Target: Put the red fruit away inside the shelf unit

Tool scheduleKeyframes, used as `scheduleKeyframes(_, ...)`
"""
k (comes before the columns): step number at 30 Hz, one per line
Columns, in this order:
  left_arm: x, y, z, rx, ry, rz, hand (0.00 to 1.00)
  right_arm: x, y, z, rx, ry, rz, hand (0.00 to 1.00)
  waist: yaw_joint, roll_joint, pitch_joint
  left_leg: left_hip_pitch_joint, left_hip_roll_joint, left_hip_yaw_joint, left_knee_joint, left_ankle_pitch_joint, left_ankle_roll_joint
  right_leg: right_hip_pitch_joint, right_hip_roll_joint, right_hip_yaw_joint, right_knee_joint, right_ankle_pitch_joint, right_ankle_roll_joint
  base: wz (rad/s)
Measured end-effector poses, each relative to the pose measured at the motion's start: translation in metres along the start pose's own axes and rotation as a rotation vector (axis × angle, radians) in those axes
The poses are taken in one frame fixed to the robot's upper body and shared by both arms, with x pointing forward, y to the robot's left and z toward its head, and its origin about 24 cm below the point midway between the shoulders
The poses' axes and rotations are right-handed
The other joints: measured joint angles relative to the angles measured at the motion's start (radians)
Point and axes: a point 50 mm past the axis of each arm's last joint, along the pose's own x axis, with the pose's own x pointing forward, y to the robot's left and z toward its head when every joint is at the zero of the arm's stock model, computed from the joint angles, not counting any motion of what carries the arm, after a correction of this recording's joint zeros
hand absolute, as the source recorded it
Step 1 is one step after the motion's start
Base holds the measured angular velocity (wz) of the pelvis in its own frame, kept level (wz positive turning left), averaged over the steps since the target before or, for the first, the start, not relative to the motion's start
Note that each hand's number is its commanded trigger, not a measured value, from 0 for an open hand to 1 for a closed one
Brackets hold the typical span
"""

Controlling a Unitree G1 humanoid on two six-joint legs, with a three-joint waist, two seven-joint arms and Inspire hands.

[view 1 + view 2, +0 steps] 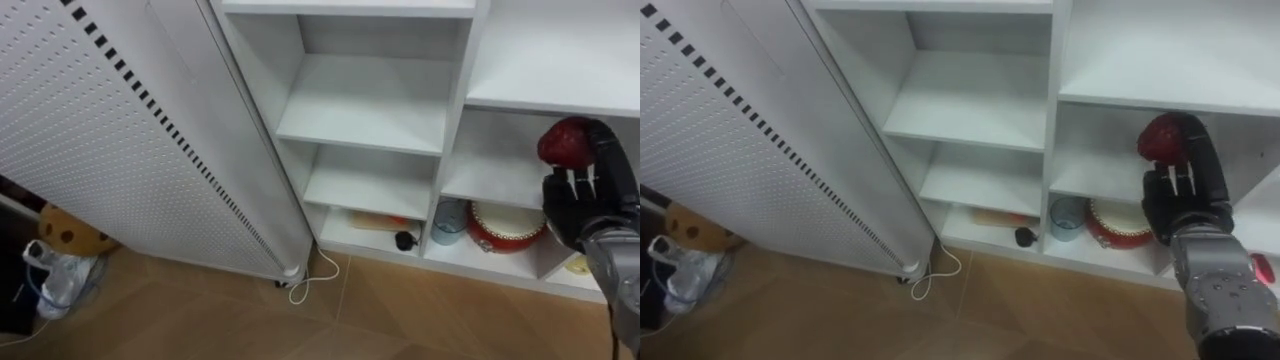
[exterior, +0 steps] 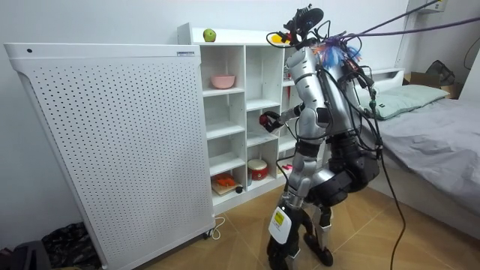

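Note:
My right hand (image 1: 585,200) is raised in front of the middle column of the white closet (image 1: 455,100), shut on a dark red fruit (image 1: 563,142) held at its fingertips. The fruit hangs level with the middle shelf (image 1: 490,185) of that column, just outside its opening. In the room view I stand upright facing the shelves, holding the red fruit (image 2: 266,119) out at chest height. A green apple (image 2: 209,35) and a yellow fruit (image 2: 276,37) lie on top of the closet.
A red lidded pot (image 1: 505,226), a blue cup (image 1: 449,220) and a flat board (image 1: 375,221) occupy the bottom shelves. A pink bowl (image 2: 223,81) sits on an upper shelf. A tall white perforated panel (image 1: 120,130) stands left of the closet, with a white cable (image 1: 315,278) on the wooden floor.

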Motion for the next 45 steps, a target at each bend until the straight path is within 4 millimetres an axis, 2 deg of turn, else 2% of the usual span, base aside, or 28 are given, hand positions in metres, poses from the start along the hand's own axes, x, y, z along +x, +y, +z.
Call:
scheduleKeyframes(15, -0.001, 0.003, -0.001, -0.001, -0.019, 0.017, 0.0, -0.001, 0.001, 0.011, 0.034, -0.053, -0.087, 0.0, 0.004, 0.016, -0.0109, 0.003, 0.0, 0.0, 0.005, 0.0, 0.0, 0.003, 0.0, -0.001, 0.002, 0.001, 0.0, 0.0)
scheduleKeyframes(26, -0.005, 0.0, -0.006, -0.005, -0.018, 0.015, 0.0, -0.001, -0.001, 0.016, 0.09, -0.072, -0.105, 0.0, 0.005, 0.018, -0.0108, 0.021, 0.0, 0.001, 0.001, -0.001, 0.001, 0.019, 0.005, 0.001, -0.002, 0.003, 0.0, 0.0)
scheduleKeyframes(29, -0.006, -0.002, -0.009, -0.005, -0.012, 0.008, 0.0, -0.001, -0.009, 0.017, 0.084, -0.075, -0.123, 0.0, 0.01, 0.018, -0.0102, 0.047, 0.001, -0.001, -0.002, -0.003, 0.0, 0.045, 0.006, 0.002, -0.004, 0.002, 0.001, 0.0)
scheduleKeyframes(31, -0.007, -0.003, -0.013, -0.003, 0.002, -0.002, 0.0, -0.001, -0.021, 0.019, 0.075, -0.079, -0.148, 0.0, 0.025, 0.018, -0.0096, 0.09, 0.001, -0.004, -0.015, -0.009, -0.003, 0.083, 0.009, 0.005, -0.015, -0.001, 0.003, -0.07)
scheduleKeyframes(34, -0.007, -0.003, -0.018, 0.0, 0.024, -0.015, 0.0, 0.0, -0.03, 0.019, 0.066, -0.078, -0.149, 0.0, 0.029, 0.021, -0.0076, 0.127, 0.002, -0.004, -0.029, -0.011, -0.006, 0.12, 0.018, 0.009, -0.034, 0.0, 0.005, -0.09)
scheduleKeyframes(37, -0.007, -0.005, -0.025, 0.002, 0.059, -0.037, 0.0, -0.002, -0.059, 0.018, 0.007, -0.064, -0.194, 0.0, 0.031, 0.016, -0.0036, 0.2, 0.017, 0.001, -0.071, -0.011, -0.009, 0.195, 0.024, -0.001, -0.079, 0.003, 0.008, -0.04)
scheduleKeyframes(40, -0.007, -0.005, -0.033, -0.002, 0.094, -0.061, 0.0, -0.009, -0.106, 0.018, -0.096, -0.043, -0.278, 0.0, 0.03, 0.001, 0.005, 0.305, 0.02, -0.003, -0.142, -0.003, -0.019, 0.297, 0.039, -0.008, -0.148, 0.012, 0.01, -0.08)
scheduleKeyframes(42, -0.007, -0.003, -0.036, -0.011, 0.107, -0.063, 0.0, -0.013, -0.127, 0.021, -0.127, -0.038, -0.315, 0.0, 0.026, -0.006, 0.0098, 0.344, 0.021, -0.004, -0.165, -0.002, -0.022, 0.337, 0.043, -0.013, -0.173, 0.012, 0.011, -0.03)
scheduleKeyframes(45, -0.007, 0.0, -0.039, -0.018, 0.122, -0.078, 0.0, -0.023, -0.157, 0.027, -0.182, -0.021, -0.363, 0.0, 0.002, -0.013, 0.0129, 0.399, 0.023, -0.012, -0.201, 0.002, -0.027, 0.406, 0.051, -0.037, -0.223, 0.019, 0.01, 0.03)
